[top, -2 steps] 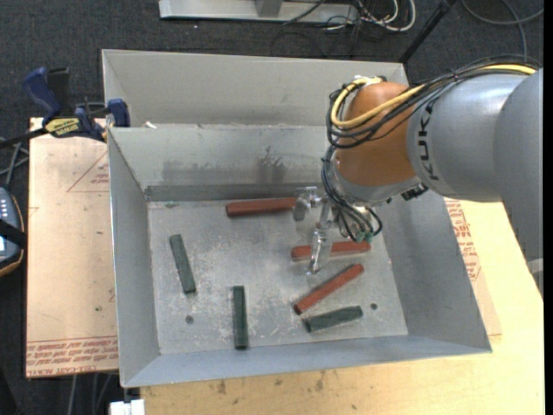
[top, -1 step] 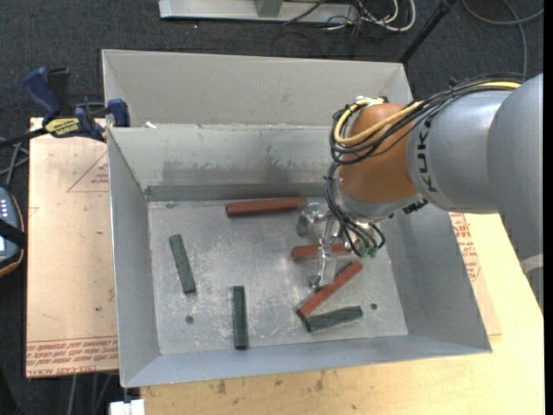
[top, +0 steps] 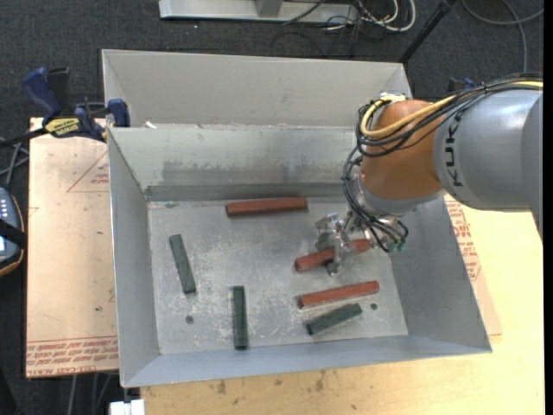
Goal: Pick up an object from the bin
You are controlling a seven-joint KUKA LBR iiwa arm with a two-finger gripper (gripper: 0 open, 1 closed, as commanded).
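Observation:
My gripper (top: 333, 254) is low over the right half of the bin floor. A red-brown bar (top: 309, 261) lies tilted between its fingers, one end sticking out to the left and the other showing to the right under the wrist. The fingers are closed on the bar's middle. Just in front of it lies a second red-brown bar (top: 338, 295), and a short dark green bar (top: 333, 319) lies nearer the front wall.
A third red-brown bar (top: 266, 206) lies along the back wall. Two green bars rest on the left half, one (top: 181, 264) at the left and one (top: 239, 316) near the front. The orange-covered wrist and its cables hang over the bin's right side.

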